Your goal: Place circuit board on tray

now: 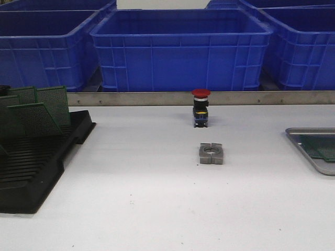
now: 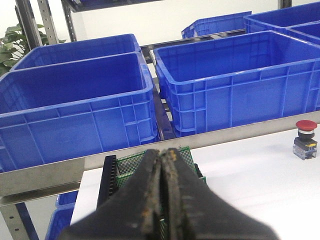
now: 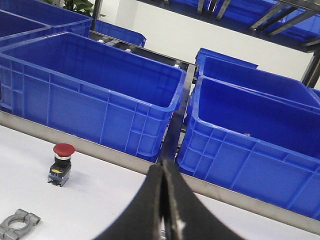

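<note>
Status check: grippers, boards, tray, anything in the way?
Left gripper and right gripper shut, empty. Circuit boards standing in rack; one on tray. Button and clamp mid-table.

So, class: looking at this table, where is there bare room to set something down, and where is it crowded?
Bare tabletop lies between the black rack and the metal clamp block, between that block and the tray, and along the whole near edge. It is crowded at the rack, full of circuit boards, and around the red push button.
</note>
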Controlling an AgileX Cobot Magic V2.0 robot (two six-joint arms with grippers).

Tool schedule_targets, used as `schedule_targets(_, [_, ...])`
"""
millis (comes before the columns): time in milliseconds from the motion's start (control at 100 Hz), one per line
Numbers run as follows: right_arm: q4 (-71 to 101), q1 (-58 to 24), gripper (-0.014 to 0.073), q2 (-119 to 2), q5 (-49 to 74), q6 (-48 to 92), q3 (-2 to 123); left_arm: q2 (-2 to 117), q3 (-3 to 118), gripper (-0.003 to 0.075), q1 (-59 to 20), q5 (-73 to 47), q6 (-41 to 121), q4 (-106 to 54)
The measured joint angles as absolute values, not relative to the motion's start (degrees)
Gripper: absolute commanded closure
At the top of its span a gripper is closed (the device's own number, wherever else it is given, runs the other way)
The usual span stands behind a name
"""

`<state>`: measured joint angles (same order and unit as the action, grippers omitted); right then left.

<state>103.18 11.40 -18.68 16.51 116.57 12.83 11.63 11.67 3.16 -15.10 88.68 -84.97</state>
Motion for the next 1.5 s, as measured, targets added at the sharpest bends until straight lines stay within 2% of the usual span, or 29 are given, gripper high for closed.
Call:
schedule_targets(770, [103.18,11.40,0.0653,-18.68,16.24,116.57,12.69,11.53,11.58,0.0741,3.42,-15.10,88.82,-85.10])
schedule_targets(920, [103.18,11.40,0.0653,-18.68,16.22,116.57,12.69,11.53,10.95,0.0741,3.42,-11.58,87.66,-84.34])
schedule_targets(1260, [103.18,11.40,0.0653,-18.68,16.12,116.57,12.69,11.53,10.57,0.0741,2.47,-13.96,42.98,-39.02])
schedule_targets(1500, [103.18,11.40,0.0653,-18.68,16.12,116.57,12.69,11.53,3.59,0.0741,-2.51,4.81,9.78,-9.41])
